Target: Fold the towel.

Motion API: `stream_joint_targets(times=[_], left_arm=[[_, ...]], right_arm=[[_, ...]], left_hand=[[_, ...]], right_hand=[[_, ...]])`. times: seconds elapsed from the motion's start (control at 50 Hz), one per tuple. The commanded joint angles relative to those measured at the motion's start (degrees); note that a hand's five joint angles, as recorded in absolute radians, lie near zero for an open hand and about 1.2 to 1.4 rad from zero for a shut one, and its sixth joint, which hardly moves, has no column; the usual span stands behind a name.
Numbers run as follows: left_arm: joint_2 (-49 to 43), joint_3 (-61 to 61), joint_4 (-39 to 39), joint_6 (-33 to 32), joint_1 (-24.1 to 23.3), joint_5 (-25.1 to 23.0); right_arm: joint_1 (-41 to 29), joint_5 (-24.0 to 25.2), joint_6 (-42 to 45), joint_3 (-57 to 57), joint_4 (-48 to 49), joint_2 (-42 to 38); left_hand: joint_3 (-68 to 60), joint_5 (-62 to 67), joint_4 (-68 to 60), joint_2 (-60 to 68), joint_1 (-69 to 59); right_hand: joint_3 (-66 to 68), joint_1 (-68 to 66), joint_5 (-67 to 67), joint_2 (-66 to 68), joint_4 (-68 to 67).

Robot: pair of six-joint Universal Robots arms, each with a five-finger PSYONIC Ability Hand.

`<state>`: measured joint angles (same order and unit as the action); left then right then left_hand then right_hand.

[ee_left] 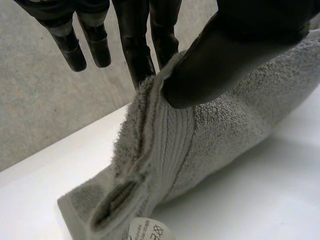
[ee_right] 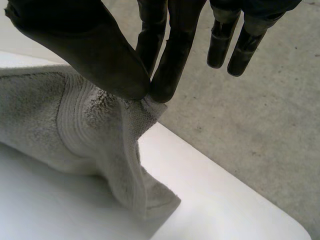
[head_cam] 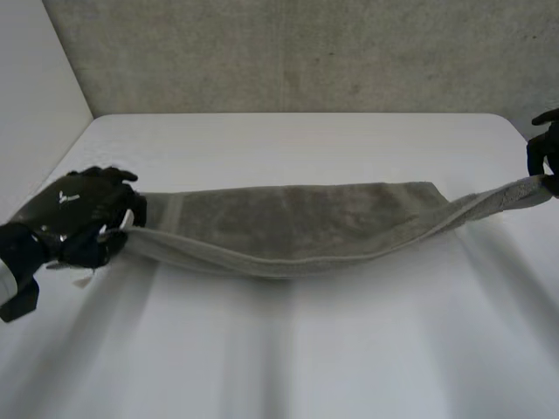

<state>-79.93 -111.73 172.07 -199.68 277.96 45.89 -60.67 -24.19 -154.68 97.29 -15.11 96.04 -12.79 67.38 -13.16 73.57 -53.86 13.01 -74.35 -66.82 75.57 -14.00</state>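
Observation:
A grey towel (head_cam: 297, 223) stretches across the white table (head_cam: 306, 349), its near long edge lifted at both ends and sagging in the middle. At the towel's left end my left hand (head_cam: 74, 214) pinches the hem. The left wrist view has the thumb (ee_left: 225, 60) pressing the towel (ee_left: 200, 145) against the fingers (ee_left: 140, 60), with a white label (ee_left: 150, 232) hanging below. Over by the table's right edge my right hand (head_cam: 543, 153) holds the other end raised. There the thumb (ee_right: 90, 55) and fingers (ee_right: 167, 65) pinch a corner of the towel (ee_right: 100, 135).
Grey floor shows behind the table's far edge. The table's rounded far right corner (ee_right: 295, 227) lies close under my right hand, with grey floor beyond it.

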Motion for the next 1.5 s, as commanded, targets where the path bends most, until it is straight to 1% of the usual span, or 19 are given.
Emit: stream_joint_targets(times=[0.02,0.06,0.12,0.18,0.3,0.34,0.4,0.56,0.88,1.12,1.3,1.32,1.34,1.36,1.38,1.4,1.42,1.44,1.5], left_arm=[[-10.42,8.46,-0.24,-0.27,-1.01,0.34],[-14.02,11.54,-0.50,-0.27,-1.36,0.42],[-23.57,20.30,-1.64,-0.18,-3.55,0.60],[-30.16,26.54,-1.73,-0.18,-6.10,2.08],[-38.19,34.57,-1.56,-0.44,-10.50,8.07],[-42.92,38.85,-1.21,-0.53,-12.08,11.39],[-47.23,42.46,0.02,-0.53,-13.14,13.95],[-54.71,48.45,5.20,-0.36,-15.25,18.43],[-59.11,51.35,11.88,-0.27,-16.66,21.08],[-60.69,52.76,14.00,-0.18,-17.27,21.52],[-63.77,55.40,14.09,-0.36,-17.36,24.59],[-63.86,55.40,14.09,-0.36,-17.45,24.59],[-63.77,55.22,14.09,-0.36,-17.71,24.59],[-63.77,55.22,14.09,-0.36,-17.71,24.59],[-63.51,55.05,14.00,-0.36,-18.06,24.59],[-63.51,55.05,14.00,-0.36,-18.06,24.59],[-62.98,54.70,14.00,-0.27,-18.41,24.59],[-61.85,54.26,13.91,-0.27,-18.68,24.68],[-58.17,52.16,14.00,-0.09,-18.68,24.60]], right_arm=[[-6.83,-3.58,3.69,-6.58,0.79,-9.56],[-9.90,-5.60,4.39,-9.05,0.96,-12.63],[-19.54,-14.89,7.10,-17.28,1.05,-21.48],[-23.16,-19.64,9.39,-21.51,1.75,-26.06],[-26.16,-25.11,9.14,-25.39,8.70,-31.88],[-29.05,-30.45,7.30,-26.01,15.43,-34.51],[-30.73,-34.07,5.89,-26.53,20.63,-37.40],[-32.66,-39.78,5.53,-29.52,26.44,-44.17],[-34.25,-44.27,5.27,-32.95,36.20,-50.16],[-35.04,-44.27,4.74,-39.72,35.77,-55.96],[-35.13,-44.36,5.09,-44.73,34.98,-61.24],[-35.22,-44.36,5.09,-45.25,34.63,-61.67],[-35.22,-44.28,5.09,-45.34,34.36,-61.76],[-35.22,-44.27,5.09,-45.34,34.36,-61.77],[-35.22,-44.36,5.09,-45.17,34.27,-61.33],[-35.22,-44.36,5.09,-45.17,34.27,-61.33],[-35.22,-44.45,5.01,-44.82,34.19,-60.72],[-35.22,-44.71,4.92,-44.12,34.27,-59.14],[-35.30,-44.98,4.65,-40.71,35.15,-54.32]], left_hand=[[2.79,2.62,3.16,6.43,-26.14],[2.79,2.62,3.16,6.43,-26.14],[2.79,2.62,3.16,6.43,-26.14],[2.79,2.62,3.16,6.43,-26.14],[2.79,2.62,3.16,6.43,-26.14],[2.79,2.62,3.16,6.43,-26.14],[2.79,2.62,3.16,6.43,-26.14],[2.79,2.62,3.16,6.43,-26.14],[2.79,2.62,3.16,6.43,-26.14],[2.79,2.62,3.16,6.43,-26.14],[2.79,2.62,3.16,6.43,-26.14],[2.79,0.31,3.16,4.12,-23.83],[2.79,-19.53,3.16,-15.72,-3.99],[2.79,-19.73,3.16,-15.92,-3.79],[2.79,-38.72,3.16,-34.90,15.19],[2.79,-38.91,3.16,-35.09,15.38],[2.79,-49.74,3.16,-45.92,26.21],[2.79,-54.01,3.16,-50.19,30.48],[2.79,-57.24,3.16,-53.42,33.71]], right_hand=[[-3.01,-5.65,-3.18,4.43,4.00],[-3.01,-5.65,-3.18,4.43,4.00],[-3.01,-5.65,-3.18,4.43,4.00],[-3.01,-5.65,-3.18,4.43,4.00],[-3.01,-5.65,-3.18,4.43,4.00],[-3.01,-5.65,-3.18,4.43,4.00],[-3.01,-5.65,-3.18,4.43,4.00],[-3.01,-5.65,-3.18,4.43,4.00],[-3.01,-5.65,-3.18,4.43,4.00],[-3.01,-5.65,-3.18,4.43,4.00],[-3.01,-5.65,-3.18,4.43,4.00],[-3.01,-5.65,-3.18,4.43,4.00],[-3.01,-5.65,-3.18,4.43,4.00],[-3.01,-5.65,-3.18,4.43,4.00],[-3.01,17.44,19.91,-18.66,4.00],[-3.01,17.67,20.14,-18.89,4.00],[-3.01,52.65,55.11,-53.87,4.00],[-3.01,64.35,66.82,-65.57,4.00],[-3.01,64.35,66.82,-65.57,4.00]])
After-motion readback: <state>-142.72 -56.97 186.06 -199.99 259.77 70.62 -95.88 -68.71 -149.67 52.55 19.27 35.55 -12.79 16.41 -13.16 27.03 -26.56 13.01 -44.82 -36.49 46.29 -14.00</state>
